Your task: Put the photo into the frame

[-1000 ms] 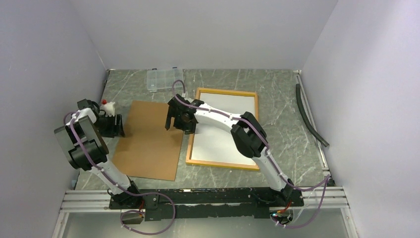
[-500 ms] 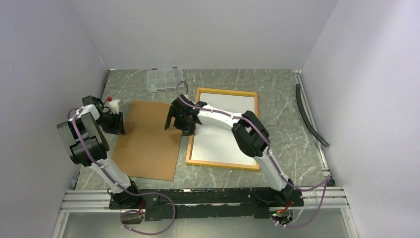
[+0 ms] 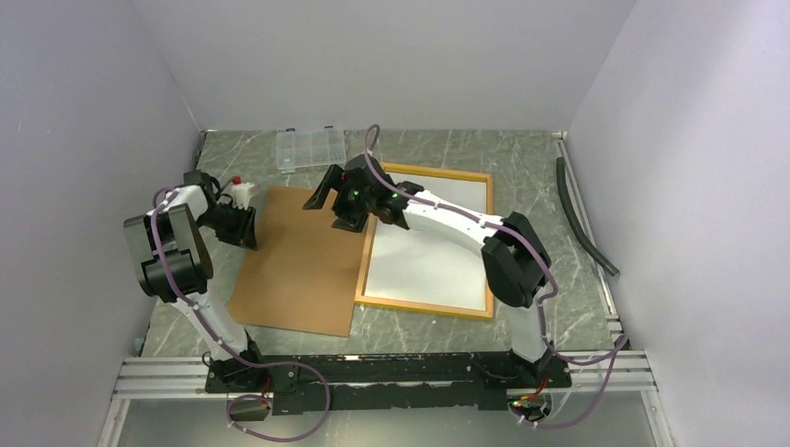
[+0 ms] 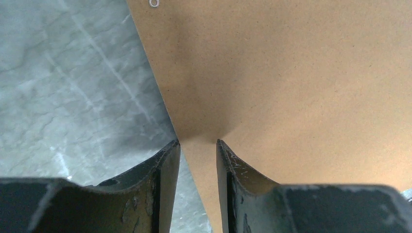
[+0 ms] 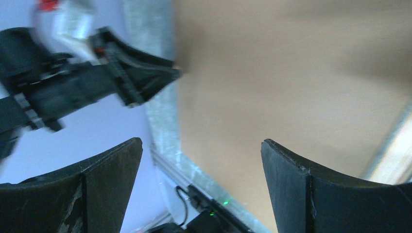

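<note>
The frame (image 3: 434, 171), with a thin orange border, lies flat at the centre right; its inside is plain white. The photo's printed picture does not show in any view. A plain brown backing board (image 3: 298, 265) lies left of the frame, its right edge at the frame's left border. My left gripper (image 3: 250, 226) is partly open at the board's left edge, which runs between the fingers in the left wrist view (image 4: 197, 142). My right gripper (image 3: 340, 200) is wide open and empty above the board's far right corner; its view (image 5: 201, 141) shows the board (image 5: 291, 87) below.
A clear plastic compartment box (image 3: 310, 147) sits at the back left. A black hose (image 3: 582, 219) lies along the right wall. Walls close in the left, back and right sides. A metal rail (image 3: 391, 372) runs along the front.
My left gripper has moved right and away from me with the board, which has slid up to the frame. My right gripper has lifted and swung toward the back. The frame has shifted slightly right.
</note>
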